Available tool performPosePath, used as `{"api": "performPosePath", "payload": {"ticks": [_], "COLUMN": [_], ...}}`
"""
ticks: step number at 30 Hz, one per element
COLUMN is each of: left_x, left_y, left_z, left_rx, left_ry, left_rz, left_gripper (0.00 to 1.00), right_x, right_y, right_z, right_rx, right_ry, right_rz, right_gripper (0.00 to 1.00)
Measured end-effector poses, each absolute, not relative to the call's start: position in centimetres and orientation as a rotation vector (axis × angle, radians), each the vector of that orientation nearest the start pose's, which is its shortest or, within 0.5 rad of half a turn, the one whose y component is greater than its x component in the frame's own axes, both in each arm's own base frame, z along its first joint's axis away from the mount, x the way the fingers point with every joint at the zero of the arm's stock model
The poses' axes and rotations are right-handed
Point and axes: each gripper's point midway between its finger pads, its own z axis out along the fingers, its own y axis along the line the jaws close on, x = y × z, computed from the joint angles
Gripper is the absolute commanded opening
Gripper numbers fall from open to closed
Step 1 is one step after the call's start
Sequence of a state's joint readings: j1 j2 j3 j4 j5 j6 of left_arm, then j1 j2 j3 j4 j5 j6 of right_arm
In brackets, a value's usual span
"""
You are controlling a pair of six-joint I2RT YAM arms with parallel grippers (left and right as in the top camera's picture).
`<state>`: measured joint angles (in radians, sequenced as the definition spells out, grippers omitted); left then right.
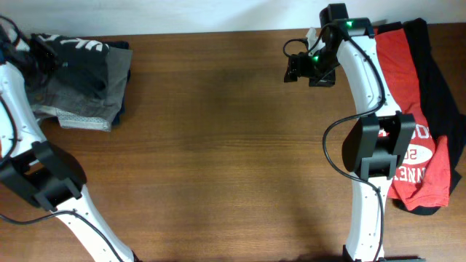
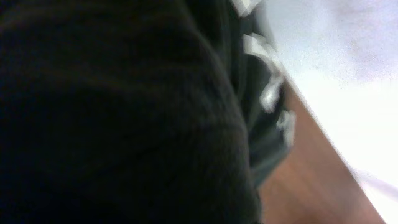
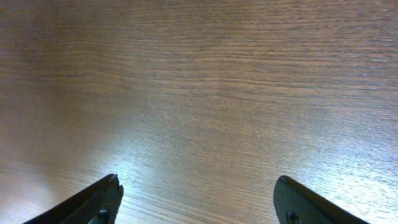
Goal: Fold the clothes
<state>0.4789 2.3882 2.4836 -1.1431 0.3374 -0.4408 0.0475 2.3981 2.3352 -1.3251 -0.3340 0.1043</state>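
Observation:
A folded black T-shirt with white block letters (image 1: 87, 54) lies on a pile at the table's far left. My left gripper (image 1: 40, 52) is at that pile's left end. In the left wrist view dark cloth (image 2: 112, 112) fills most of the frame, with white letters (image 2: 268, 93) showing; the fingers are hidden. A red white-printed T-shirt (image 1: 411, 109) lies on another black T-shirt (image 1: 443, 94) at the far right. My right gripper (image 1: 295, 69) is open and empty above bare wood near the back, left of the red shirt; its two fingers (image 3: 199, 200) stand wide apart.
A folded grey-brown garment with a pale patterned hem (image 1: 84, 113) lies under the lettered shirt. The brown wooden table (image 1: 218, 145) runs between the two piles. A white wall borders the back edge. The right arm's base (image 1: 314, 261) stands beside the red shirt.

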Motion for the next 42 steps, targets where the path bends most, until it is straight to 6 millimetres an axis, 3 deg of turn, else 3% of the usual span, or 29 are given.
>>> {"api": "performPosePath", "payload": {"ticks": [2,6,11,12,17,22,26,33,38,42], "left_x": [51.5,48.4,46.4,46.0,43.9,43.1,43.9,48.6,51.6,53.2], "left_y": [21.7,22.0,21.5,21.4,22.2,22.9,23.0,21.2,19.9,21.0], "left_z": [16.4,15.2,14.4,14.3,13.6,13.5,14.6,17.9,18.7,17.9], "left_rx": [-1.058,-1.064,-0.965,-0.95,-0.873,-0.718,-0.553,-0.215,-0.094,-0.066], "left_ry": [2.424,2.545,2.673,2.696,2.811,2.883,2.882,2.751,2.668,2.632], "left_rz": [-0.397,-0.363,-0.325,-0.307,-0.161,-0.066,-0.013,0.1,0.14,0.206], "left_gripper": [0.73,0.81,0.87,0.92,0.93,0.89,0.89,0.9,0.91,0.92], "right_x": [50.3,50.6,50.5,50.5,50.4,50.4,50.5,50.8,51.0,51.0], "right_y": [8.0,8.1,8.0,8.0,8.0,8.0,8.0,8.1,8.1,8.1], "right_z": [10.4,10.5,10.5,10.5,10.5,10.5,10.5,10.5,10.6,10.6], "right_rx": [0.038,0.035,0.036,0.036,0.037,0.037,0.035,0.03,0.029,0.029], "right_ry": [2.941,2.929,2.93,2.931,2.934,2.933,2.929,2.916,2.911,2.909], "right_rz": [0.515,0.515,0.514,0.514,0.514,0.515,0.514,0.513,0.513,0.513], "right_gripper": [0.82,0.82,0.82,0.82,0.83,0.83,0.87,0.89,0.9,0.91]}}
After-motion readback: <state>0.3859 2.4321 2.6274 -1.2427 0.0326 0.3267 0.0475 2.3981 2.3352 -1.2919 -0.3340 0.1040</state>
